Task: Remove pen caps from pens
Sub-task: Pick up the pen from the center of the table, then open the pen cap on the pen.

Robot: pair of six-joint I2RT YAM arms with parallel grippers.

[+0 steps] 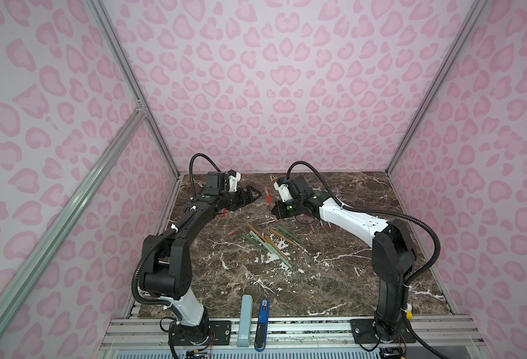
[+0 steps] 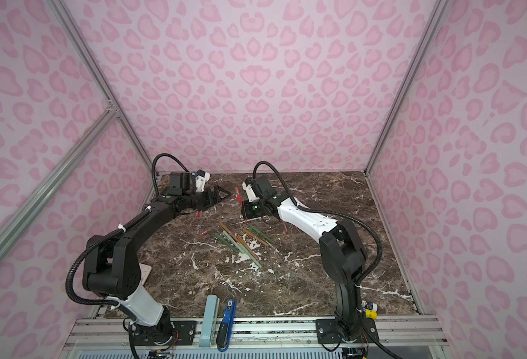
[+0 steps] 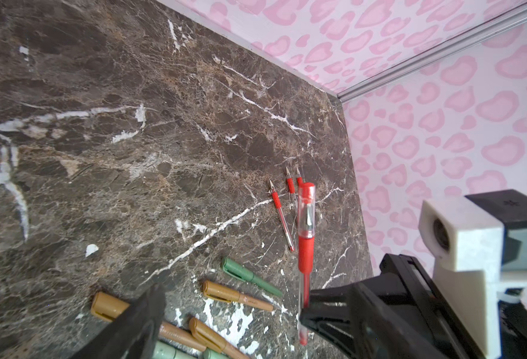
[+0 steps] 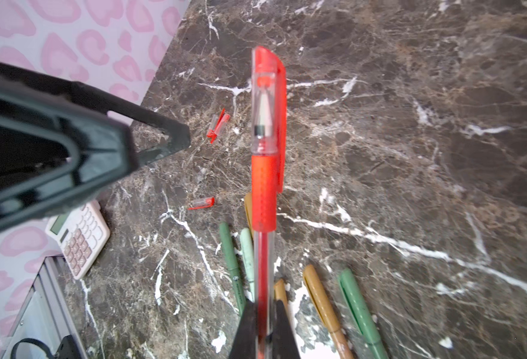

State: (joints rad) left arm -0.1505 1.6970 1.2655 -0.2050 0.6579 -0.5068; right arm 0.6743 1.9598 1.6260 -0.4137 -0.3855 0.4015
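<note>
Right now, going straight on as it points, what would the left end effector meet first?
The left end effector would probably meet the red pen that the right end effector holds; depth unclear.

1 red pen [image 4: 263, 192] is up in the air, held at its clear barrel, pointing away from the heap. Its clear cap [image 4: 265, 102] with a red clip is still on. 3 slim red pens [image 3: 282, 214] lie side by side on the table [image 4: 411, 155], with bare tips. 2 loose red caps [image 4: 218, 126] lie together, with 1 more [image 4: 203, 202] near them. The green and tan pens [image 1: 266, 245] lie capped in a loose heap at the middle.
</note>
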